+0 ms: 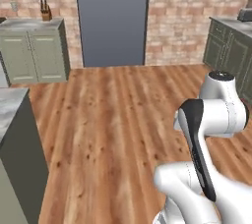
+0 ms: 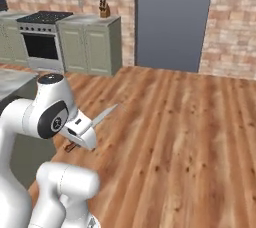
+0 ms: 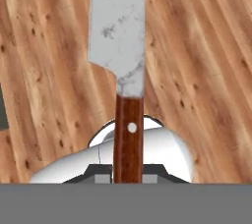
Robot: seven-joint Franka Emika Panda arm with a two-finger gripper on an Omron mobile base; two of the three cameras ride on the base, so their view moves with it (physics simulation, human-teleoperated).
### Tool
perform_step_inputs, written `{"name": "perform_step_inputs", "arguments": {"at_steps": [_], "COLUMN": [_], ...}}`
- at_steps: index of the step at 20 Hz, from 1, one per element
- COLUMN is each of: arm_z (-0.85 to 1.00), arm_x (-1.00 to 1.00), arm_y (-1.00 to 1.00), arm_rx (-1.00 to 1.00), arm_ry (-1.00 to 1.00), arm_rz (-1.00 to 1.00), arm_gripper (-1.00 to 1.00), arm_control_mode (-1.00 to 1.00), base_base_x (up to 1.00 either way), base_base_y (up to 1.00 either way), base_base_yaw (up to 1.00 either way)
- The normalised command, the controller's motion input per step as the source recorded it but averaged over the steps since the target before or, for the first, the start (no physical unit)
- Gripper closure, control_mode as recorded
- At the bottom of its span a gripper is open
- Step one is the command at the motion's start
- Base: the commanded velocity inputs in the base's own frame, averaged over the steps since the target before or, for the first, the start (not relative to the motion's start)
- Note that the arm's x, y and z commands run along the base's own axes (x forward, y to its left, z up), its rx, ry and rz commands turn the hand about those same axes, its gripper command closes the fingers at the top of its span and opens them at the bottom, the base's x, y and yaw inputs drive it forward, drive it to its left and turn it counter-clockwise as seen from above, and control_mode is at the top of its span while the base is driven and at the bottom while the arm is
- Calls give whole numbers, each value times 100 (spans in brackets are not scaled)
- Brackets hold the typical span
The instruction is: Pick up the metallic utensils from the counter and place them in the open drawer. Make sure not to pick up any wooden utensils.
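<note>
The metallic utensil with a red-brown riveted handle and a broad pale silvery blade (image 3: pixel 120 36) is gripped by its handle in the hand (image 3: pixel 128 176), whose jaws are closed narrowly on it. In the hand view the blade is seen running straight out from between the fingertips, over bare floor. In the right base view the same blade (image 2: pixel 102 115) is seen slanting up and away from the white wrist, with the handle end (image 2: pixel 70 146) sticking out below it.

Below and around the utensil lies the orange-brown wooden plank floor (image 1: pixel 113 120), wide and unobstructed as far as the tall grey-blue panel (image 1: pixel 112 19) set in the pale brick wall (image 1: pixel 182 16).

Left of the utensil, the near edge of the grey-and-white marbled stone surface (image 1: pixel 10 107) with its dark end panel is seen in the left base view. Farther beyond the utensil, sage-green base cabinets (image 2: pixel 90 47) and a steel oven with a black cooktop (image 2: pixel 42 42) stand against the wall; a brown wooden knife block (image 2: pixel 104 8) is set on the cabinet top there. More dark green cabinets (image 1: pixel 229 53) line the right side.

No brand, label or readable writing can be made out.
</note>
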Motion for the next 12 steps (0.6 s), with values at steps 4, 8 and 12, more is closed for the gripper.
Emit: {"name": "perform_step_inputs", "arguments": {"at_steps": [4,8,12], "arm_z": [0,0,0], "arm_x": [0,0,0], "arm_y": [0,0,0], "arm_rx": [0,0,0], "arm_ry": [0,0,0], "arm_rz": [0,0,0], "arm_gripper": [100,100,100], "arm_control_mode": [100,100,100], "base_base_x": [100,100,100], "base_base_y": [-47,-53,-64], "base_base_yaw": [41,40,41]}}
